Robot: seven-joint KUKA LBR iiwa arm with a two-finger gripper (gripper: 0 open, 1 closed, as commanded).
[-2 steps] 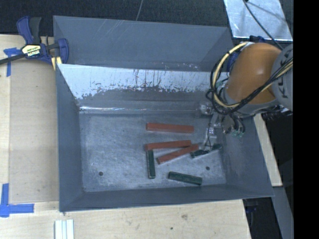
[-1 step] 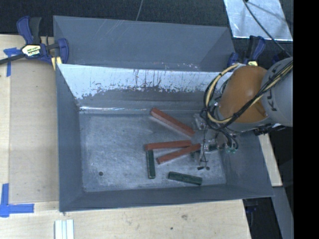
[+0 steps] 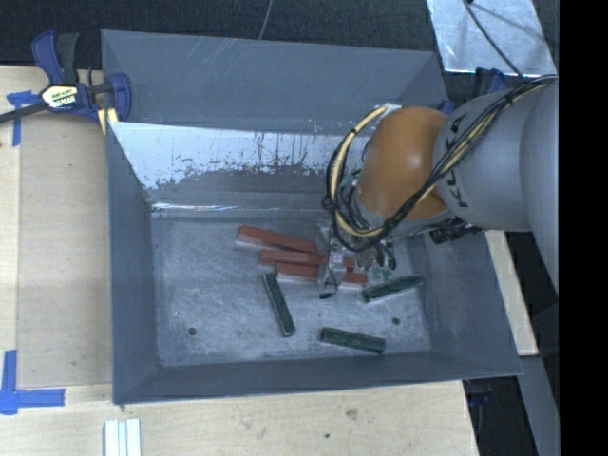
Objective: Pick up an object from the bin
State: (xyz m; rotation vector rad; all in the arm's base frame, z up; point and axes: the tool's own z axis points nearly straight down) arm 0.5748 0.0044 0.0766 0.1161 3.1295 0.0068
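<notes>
Two-finger gripper (image 3: 332, 278) down near the middle of the grey metal bin (image 3: 133, 283), at the right ends of heaped reddish-brown flat bars (image 3: 280, 250); grip width impossible to tell. Dark green flat bars (image 3: 391, 289) just beside, others toward the front edge.

You can't see all of the red-brown bars (image 3: 281, 251); the gripper (image 3: 332, 279) covers part of them; the orange cover (image 3: 404, 162) hides part of the right wall of the grey bin (image 3: 133, 255).
</notes>
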